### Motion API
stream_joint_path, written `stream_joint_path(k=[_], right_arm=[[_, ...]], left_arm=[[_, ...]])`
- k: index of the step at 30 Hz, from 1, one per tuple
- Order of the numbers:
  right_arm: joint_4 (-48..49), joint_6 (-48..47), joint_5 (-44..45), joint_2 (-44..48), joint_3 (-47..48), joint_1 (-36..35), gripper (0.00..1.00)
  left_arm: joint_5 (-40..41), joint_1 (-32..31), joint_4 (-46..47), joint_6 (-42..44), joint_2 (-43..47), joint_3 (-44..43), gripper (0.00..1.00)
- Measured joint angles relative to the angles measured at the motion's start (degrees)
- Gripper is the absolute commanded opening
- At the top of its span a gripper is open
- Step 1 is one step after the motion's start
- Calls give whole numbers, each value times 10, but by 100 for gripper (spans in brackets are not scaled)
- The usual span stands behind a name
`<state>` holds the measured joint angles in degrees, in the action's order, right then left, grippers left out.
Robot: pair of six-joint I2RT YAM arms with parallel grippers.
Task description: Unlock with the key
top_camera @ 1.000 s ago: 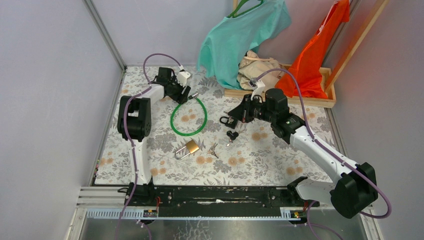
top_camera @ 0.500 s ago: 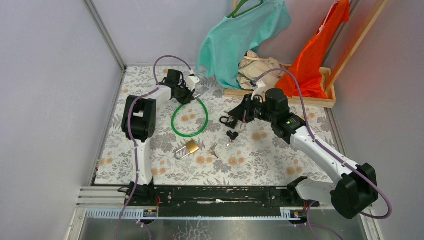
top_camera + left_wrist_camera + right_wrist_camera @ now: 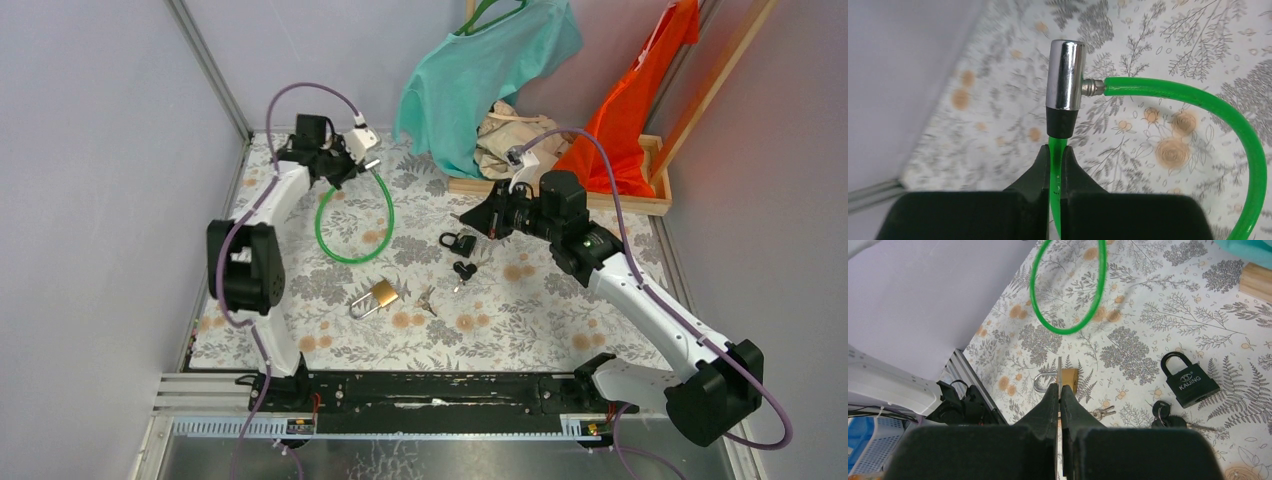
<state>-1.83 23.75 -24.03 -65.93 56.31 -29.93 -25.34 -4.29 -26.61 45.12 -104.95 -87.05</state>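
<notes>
The right claw (image 3: 1059,390) is closed tight on the key (image 3: 1059,371). The key is thin, flat and silver. We see it from its edge, so it looks like a little line poking out past the fingertips. This claw hangs in the air over the table (image 3: 520,320), which has a cloth with grey leaves and orange flowers.

The left claw (image 3: 1056,152) is closed on the green cable lock (image 3: 1168,92). It pinches the green cable just under a black collar. Past the collar is a shiny silver barrel (image 3: 1064,75), pointing straight away from the claw. The other end of the cable goes into the side of the barrel, so the cable makes a closed ring. The ring curves away to the right of this claw.

The lock is at the far left of the table. The key is nearer the middle, so the two are well apart.

On the table near the right claw lies a black padlock (image 3: 1189,379), snapped shut. Some black-headed keys (image 3: 1168,417) lie just beside it. A gold padlock (image 3: 384,293) lies nearer the arms' bases, with small silver keys (image 3: 427,298) close by.
</notes>
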Motion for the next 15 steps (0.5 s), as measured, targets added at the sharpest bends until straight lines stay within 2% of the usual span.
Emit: stream_joint_path(k=[5,12,15], right_arm=[[-20,-5,5,2,30,-9,0],[-56,-30,21,2,80,-69,0],[-67,-41,27,1,95,-96,0]], left_arm=[[-45,2,-40,90,146,20,0],[-108,-10,-73,255,405,187,0],[-143,-13,-76,291,477,233,0]])
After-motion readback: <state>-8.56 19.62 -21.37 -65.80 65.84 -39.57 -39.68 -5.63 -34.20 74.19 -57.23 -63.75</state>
